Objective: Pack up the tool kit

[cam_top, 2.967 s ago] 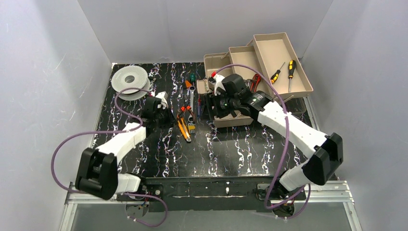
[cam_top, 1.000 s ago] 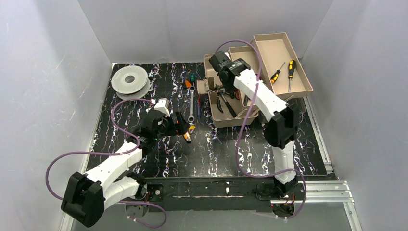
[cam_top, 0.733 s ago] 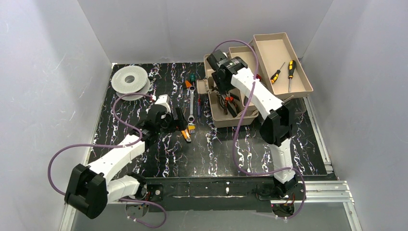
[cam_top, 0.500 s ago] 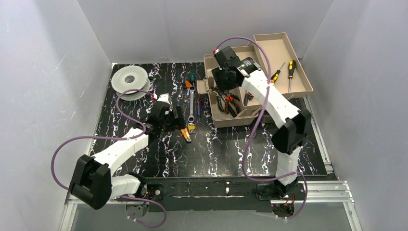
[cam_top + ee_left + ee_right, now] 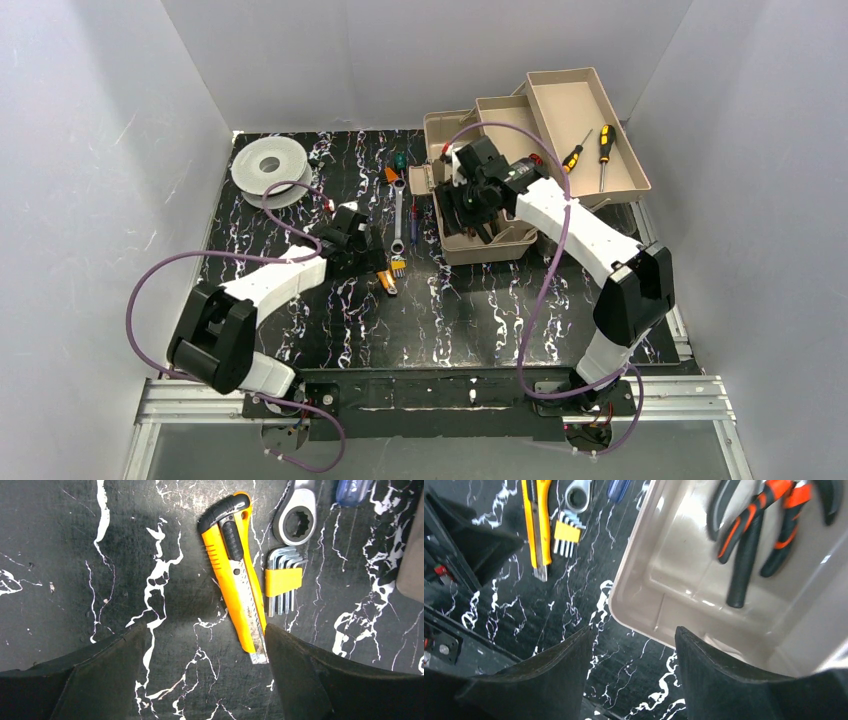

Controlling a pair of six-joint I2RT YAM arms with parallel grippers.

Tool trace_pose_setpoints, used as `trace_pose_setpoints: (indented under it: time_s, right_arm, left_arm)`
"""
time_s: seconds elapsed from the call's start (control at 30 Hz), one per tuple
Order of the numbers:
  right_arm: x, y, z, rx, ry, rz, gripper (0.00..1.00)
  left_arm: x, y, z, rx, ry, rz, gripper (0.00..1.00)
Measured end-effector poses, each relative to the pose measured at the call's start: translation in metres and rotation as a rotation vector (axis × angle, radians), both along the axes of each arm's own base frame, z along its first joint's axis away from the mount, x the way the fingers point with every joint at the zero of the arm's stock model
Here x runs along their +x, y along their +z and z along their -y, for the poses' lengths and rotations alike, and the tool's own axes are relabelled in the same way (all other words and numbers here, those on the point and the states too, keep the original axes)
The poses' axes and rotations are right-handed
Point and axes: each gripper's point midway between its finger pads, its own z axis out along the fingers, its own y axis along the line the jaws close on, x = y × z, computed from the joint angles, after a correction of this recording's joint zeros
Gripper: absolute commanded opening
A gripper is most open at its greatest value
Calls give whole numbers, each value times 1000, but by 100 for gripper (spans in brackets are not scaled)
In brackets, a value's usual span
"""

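Since 1 second ago, the right gripper (image 5: 470, 208) has drawn back over the toolbox (image 5: 500, 250) base, and the left gripper (image 5: 362, 240) has slid toward the loose tools.

Top view: 2 screwdrivers (image 5: 605, 143) lie in the upper tray (image 5: 560, 95), and the wrench (image 5: 398, 215) is on the mat (image 5: 450, 310).

Left wrist: its jaws are spread and empty. The yellow knife (image 5: 237, 575) lies just inside 1 finger, with the hex keys (image 5: 282, 582) beside it, both unpacked.

Right wrist: its jaws are parted and empty, and pliers (image 5: 746, 527) already lie in the box.

I judge roughly half the packing remains, plus closing.
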Motion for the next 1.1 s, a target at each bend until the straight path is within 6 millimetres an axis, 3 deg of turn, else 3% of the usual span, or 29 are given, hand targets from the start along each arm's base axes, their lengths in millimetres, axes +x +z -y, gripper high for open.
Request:
trace_pose_setpoints:
  time_s: [0.23,0.47,0.63,0.87,1.1]
  right_arm:
    - [-22,-41,-4,2,40,-94,68]
    - [-26,-44,-24,26,87,-68,65]
    - [-38,-57,-47,-7,157,-32,63]
    - [-40,-58,-51,-28,160,23,62]
    - [-60,-54,-61,2,197,3,61]
  left_arm:
    - [6,-18,4,34,19,-89,83]
    - [15,-29,7,63,38,-139,80]
    - [13,-32,3,80,52,-154,77]
    - [14,-34,2,94,64,-167,58]
    - [13,-35,-6,125,81,-176,57]
